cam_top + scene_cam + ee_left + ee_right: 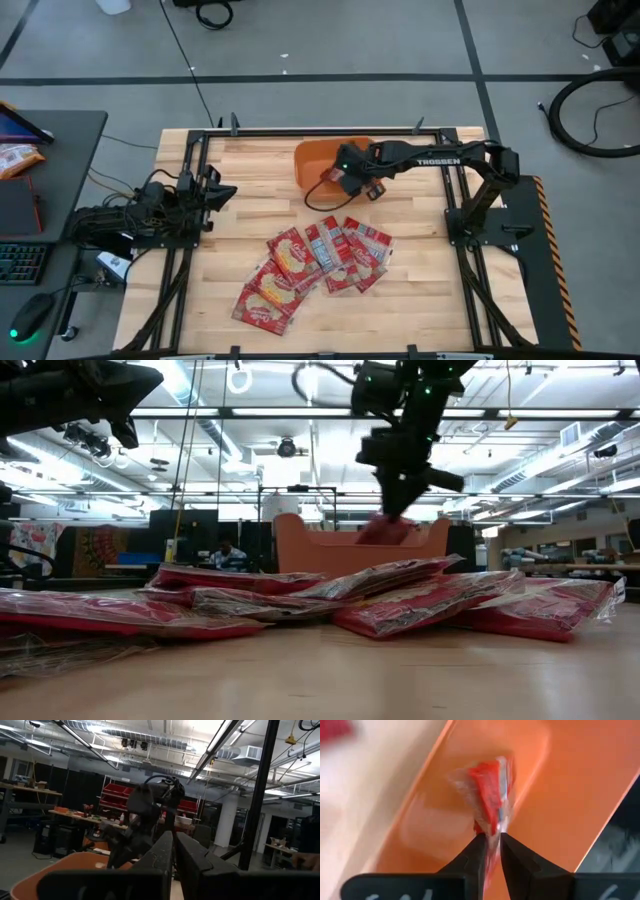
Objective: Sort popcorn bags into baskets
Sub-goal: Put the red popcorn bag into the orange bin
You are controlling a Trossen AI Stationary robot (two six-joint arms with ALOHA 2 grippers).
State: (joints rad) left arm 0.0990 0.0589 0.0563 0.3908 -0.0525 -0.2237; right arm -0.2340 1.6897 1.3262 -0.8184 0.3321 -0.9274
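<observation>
The right gripper [491,851] is closed narrowly on 1 popcorn bag [490,795], pinched by its edge between both fingers [472,857]; the packet hangs crumpled below them over the floor of the orange basket [560,795]. In the high view the right gripper [352,183] is seen over the basket [312,160], which stands at the far edge of the worktop [250,215], near its middle. The right arm is extended from its base at the right edge of the worktop across towards the basket, with the wrist turned down. In the low view the gripper [398,510] is shown directly above the basket [320,550], and the held bag [385,530] is seen at rim height, partly inside.

The left gripper [222,192] is held at the left edge of the worktop, well apart from the basket and clear of every packet. Its fingers [160,857] are seen nearly together, with only a thin slit between them and nothing held.

The remaining popcorn bags [310,265] are spread in an overlapping heap towards the near edge of the worktop, around its middle; about 6 can be counted, though overlap makes the count uncertain.
</observation>
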